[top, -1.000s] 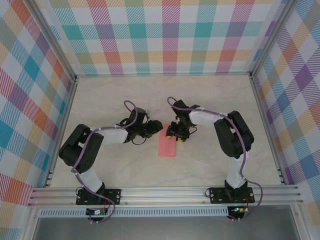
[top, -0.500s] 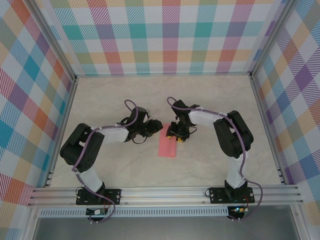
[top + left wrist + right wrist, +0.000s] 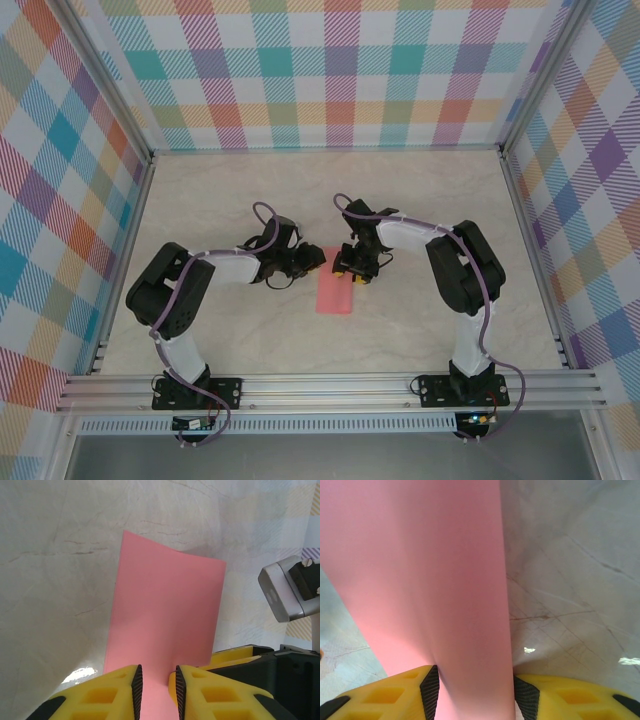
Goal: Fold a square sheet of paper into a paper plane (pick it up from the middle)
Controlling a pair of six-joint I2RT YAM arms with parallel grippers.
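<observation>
The square sheet of paper [image 3: 335, 293] lies on the table as a narrow salmon-pink rectangle, its long side running towards the arms. My left gripper [image 3: 318, 258] sits at its far left corner. In the left wrist view the paper [image 3: 167, 615] runs between the pads, and the left gripper [image 3: 156, 690] is open by a narrow gap. My right gripper [image 3: 345, 270] is at the far end from the other side. Its wrist view has the paper [image 3: 420, 570] bulging up between widely spaced pads, so the right gripper [image 3: 472, 695] is open. No paper plane is in view.
The marble-patterned table [image 3: 450, 200] is walled by checked panels, with an aluminium rail [image 3: 330, 385] along the near edge. The two grippers are close together; a yellow finger [image 3: 240, 656] of the right gripper and its silver housing [image 3: 282, 592] appear in the left wrist view.
My left gripper has hardly moved, still at the far end of the paper. The right gripper and the paper have stayed where they were.
</observation>
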